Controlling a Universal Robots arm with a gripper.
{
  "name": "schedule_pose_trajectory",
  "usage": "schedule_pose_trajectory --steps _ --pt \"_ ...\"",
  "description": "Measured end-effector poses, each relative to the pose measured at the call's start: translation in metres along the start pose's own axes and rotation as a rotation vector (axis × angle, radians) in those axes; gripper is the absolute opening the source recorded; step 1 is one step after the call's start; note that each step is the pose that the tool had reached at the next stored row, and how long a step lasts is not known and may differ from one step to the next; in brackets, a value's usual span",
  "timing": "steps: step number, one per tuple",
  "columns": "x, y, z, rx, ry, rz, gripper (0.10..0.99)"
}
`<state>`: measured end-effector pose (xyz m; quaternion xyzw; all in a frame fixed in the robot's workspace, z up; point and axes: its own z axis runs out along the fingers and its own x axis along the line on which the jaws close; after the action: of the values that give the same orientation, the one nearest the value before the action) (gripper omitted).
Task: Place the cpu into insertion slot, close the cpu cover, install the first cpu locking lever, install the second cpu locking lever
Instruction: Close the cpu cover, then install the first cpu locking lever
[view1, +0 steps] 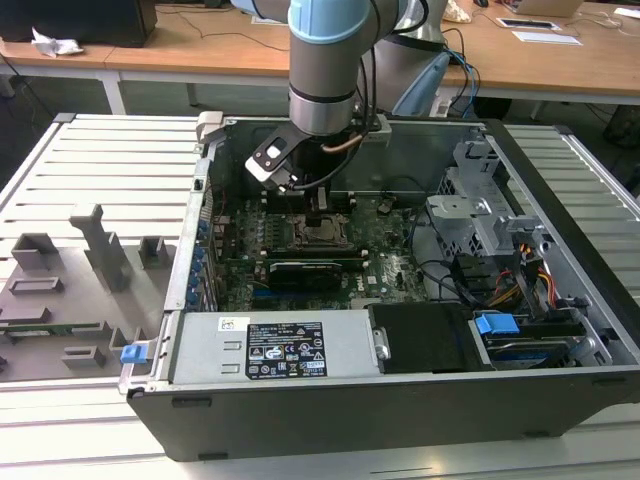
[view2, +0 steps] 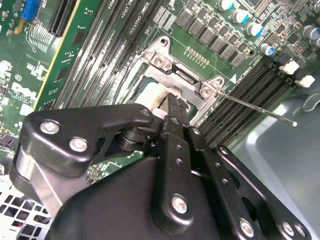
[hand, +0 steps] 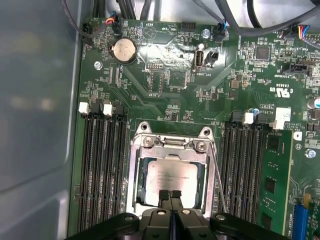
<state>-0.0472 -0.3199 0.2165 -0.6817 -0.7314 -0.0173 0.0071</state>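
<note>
The cpu (hand: 172, 175) lies flat in the insertion slot (hand: 170, 172), its silver-beige top showing through the window of the cpu cover (hand: 142, 170), which lies down over it. My gripper (hand: 169, 194) is shut, with its black fingertips (view2: 172, 107) pressed together at the cover's edge and nothing visible between them. A thin wire locking lever (view2: 255, 107) juts up and away from one corner of the socket; the first wrist view shows that lever (hand: 218, 175) running along the socket's side. In the exterior view my gripper (view1: 320, 215) hangs just over the socket (view1: 318, 236) inside the case.
Long black memory slots (hand: 102, 170) flank the socket on both sides. A black card (view1: 305, 272) sits in front of the socket, and cables and drive bays (view1: 500, 270) fill the exterior view's right. The case walls (view1: 330, 395) ring the board. Grey fixtures (view1: 95, 250) stand outside.
</note>
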Motion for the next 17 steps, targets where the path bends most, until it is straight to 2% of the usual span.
schedule_pose_trajectory --steps 7,13,17 --pt "-0.0005 0.0072 0.0001 0.000 0.0001 0.000 0.106" --pt "-0.0005 0.0078 -0.0003 0.000 0.0001 0.000 0.106" --pt "-0.0004 0.0079 -0.0045 0.000 0.0001 0.000 0.106"
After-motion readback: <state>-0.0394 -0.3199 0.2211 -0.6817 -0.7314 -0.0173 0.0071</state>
